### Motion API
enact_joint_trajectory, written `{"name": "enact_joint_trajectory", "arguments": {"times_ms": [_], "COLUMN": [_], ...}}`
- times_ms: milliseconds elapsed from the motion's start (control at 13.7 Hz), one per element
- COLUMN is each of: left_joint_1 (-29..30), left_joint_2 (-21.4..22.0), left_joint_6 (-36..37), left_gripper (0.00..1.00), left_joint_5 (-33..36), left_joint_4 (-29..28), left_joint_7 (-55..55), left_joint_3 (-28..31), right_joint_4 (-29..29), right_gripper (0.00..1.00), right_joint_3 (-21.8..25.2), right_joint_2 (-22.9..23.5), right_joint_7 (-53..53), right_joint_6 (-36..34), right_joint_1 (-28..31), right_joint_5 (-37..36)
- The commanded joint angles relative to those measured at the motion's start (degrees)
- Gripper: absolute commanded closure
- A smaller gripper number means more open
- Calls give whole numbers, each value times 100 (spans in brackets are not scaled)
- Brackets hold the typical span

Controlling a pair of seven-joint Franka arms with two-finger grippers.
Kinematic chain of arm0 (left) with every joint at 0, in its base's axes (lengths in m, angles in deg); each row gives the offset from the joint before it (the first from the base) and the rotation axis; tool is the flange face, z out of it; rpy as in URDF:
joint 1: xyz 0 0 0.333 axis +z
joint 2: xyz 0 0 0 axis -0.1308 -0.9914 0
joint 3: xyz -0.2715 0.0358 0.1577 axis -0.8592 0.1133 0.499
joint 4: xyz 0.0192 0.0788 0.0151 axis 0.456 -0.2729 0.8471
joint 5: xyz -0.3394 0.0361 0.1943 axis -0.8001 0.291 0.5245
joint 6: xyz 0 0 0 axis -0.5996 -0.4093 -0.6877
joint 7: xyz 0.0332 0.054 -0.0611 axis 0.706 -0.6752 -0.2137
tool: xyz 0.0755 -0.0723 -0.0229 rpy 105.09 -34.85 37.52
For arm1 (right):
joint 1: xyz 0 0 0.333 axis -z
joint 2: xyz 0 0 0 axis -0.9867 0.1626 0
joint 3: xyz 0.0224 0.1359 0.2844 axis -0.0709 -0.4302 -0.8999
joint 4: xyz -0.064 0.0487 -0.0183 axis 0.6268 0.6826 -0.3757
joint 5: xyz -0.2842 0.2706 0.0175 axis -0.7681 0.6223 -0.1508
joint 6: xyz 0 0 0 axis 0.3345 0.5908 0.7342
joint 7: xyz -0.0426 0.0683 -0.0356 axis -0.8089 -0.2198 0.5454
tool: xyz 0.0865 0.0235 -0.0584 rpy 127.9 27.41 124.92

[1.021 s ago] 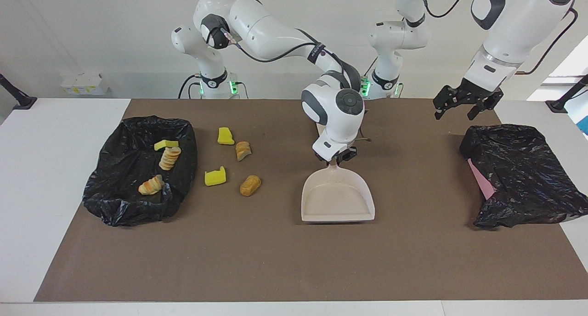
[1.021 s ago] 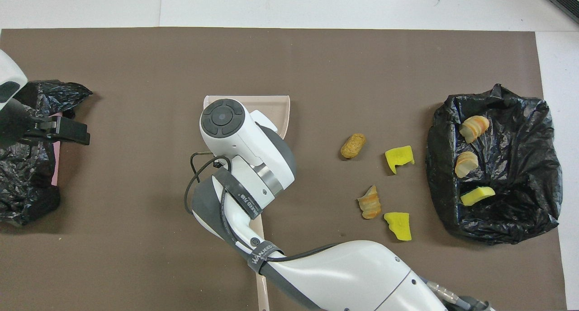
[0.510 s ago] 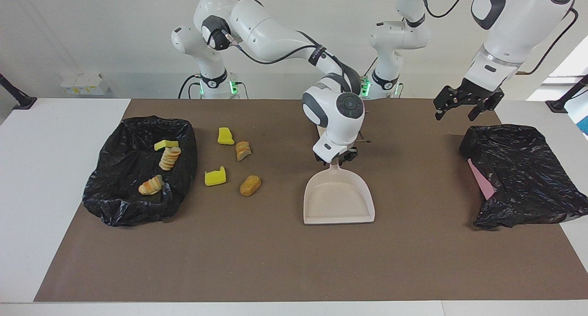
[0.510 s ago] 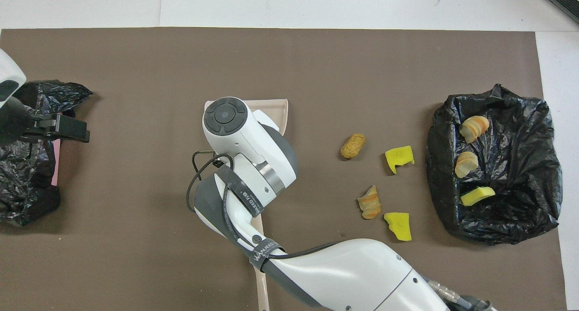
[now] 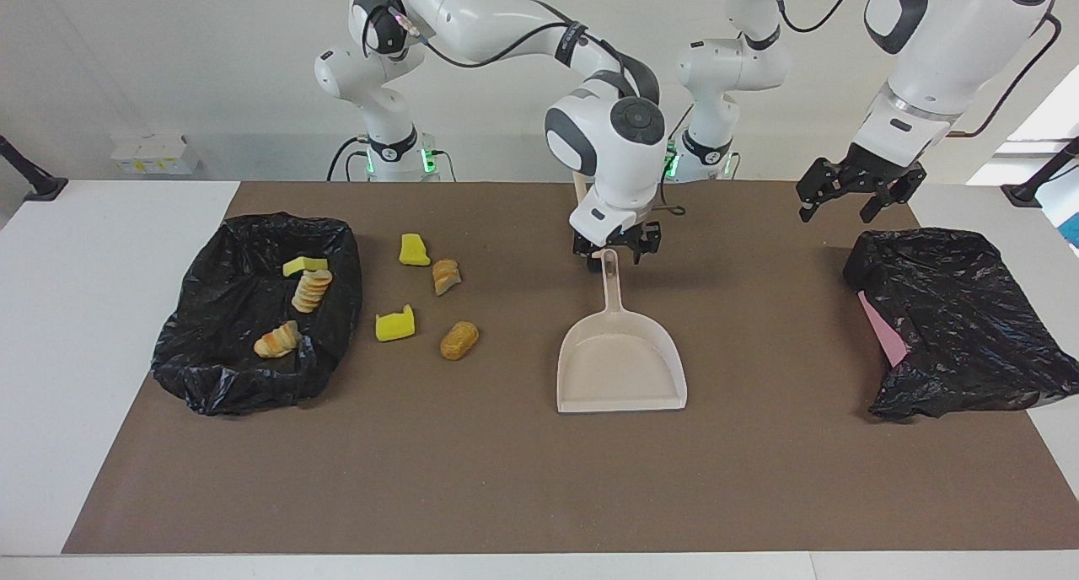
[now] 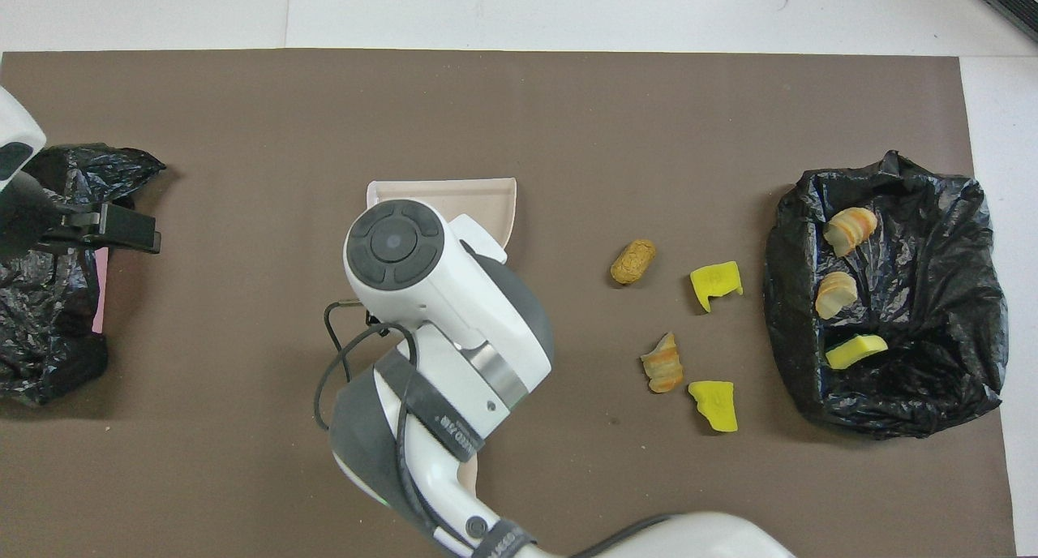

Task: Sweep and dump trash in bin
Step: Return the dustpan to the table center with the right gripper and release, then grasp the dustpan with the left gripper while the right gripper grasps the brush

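Four light, squashy yellow sponge and tan bread pieces [image 5: 428, 299] lie beside the black-bagged bin [image 5: 221, 378] holding three, so, my right pincer [image 5: 616, 252] open over the beige plastic dustpan [image 5: 620, 369] handle and my left pincer [image 5: 851, 199] open, waiting, I'd sweep, not pinch.

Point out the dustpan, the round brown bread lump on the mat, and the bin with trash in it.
dustpan [image 5: 620, 369], facing view, bare floor of the pan.
brown bread lump [image 5: 459, 341], facing view, middle of its top.
bin with trash [image 5: 221, 378], facing view, black bag wall farthest from the robots.
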Motion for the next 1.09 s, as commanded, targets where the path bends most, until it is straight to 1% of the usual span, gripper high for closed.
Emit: {"name": "enact_joint_trajectory", "arguments": {"times_ms": [0,73,146,292,365,438,510,583,656,802,875,1021], "left_joint_1": [25,-1,-2,-28,-72,-176,-238,-291,-370,-537,-599,-756], "left_joint_2": [48,30,30,-31,-58,-127,-172,-198,-303,-365,-392,-462], "left_joint_6": [-135,-143,-196,-249,-301,-380,-416,-485,-521,-670,-766,-968], "left_gripper": [0,0,0,0,0,0,0,0,0,0,0,0], "left_joint_5": [57,57,57,57,48,48,48,48,48,40,31,31], "left_joint_4": [-93,-93,-93,-93,-102,-102,-102,-111,-111,-154,-216,-374], "left_joint_7": [65,56,48,39,39,30,13,12,4,-14,-75,-181], "left_joint_3": [-53,-53,-53,-70,-70,-70,-70,-70,-70,-70,-70,-70], "right_joint_4": [-1592,-1996,-2409,-3288,-3753,-4262,-4659,-4837,-4891,-5014,-5067,-5190], "right_gripper": [5,5,5,0,0,0,0,0,0,2,5,12], "right_joint_3": [24,24,24,-2,-3,-11,-11,-11,-11,-11,-11,-11], "right_joint_2": [-1186,-1441,-1678,-2179,-2425,-2671,-2796,-2814,-2771,-2727,-2709,-2630], "right_joint_7": [-140,-148,-157,-437,-508,-517,-526,-613,-788,-896,-817,-816], "right_joint_6": [208,251,434,909,1146,1522,1918,2104,2167,2185,2194,2500], "right_joint_1": [-314,-472,-612,-885,-1043,-1149,-1315,-1447,-1545,-1651,-1651,-1660], "right_joint_5": [126,126,135,152,187,240,345,442,495,513,530,775]}}
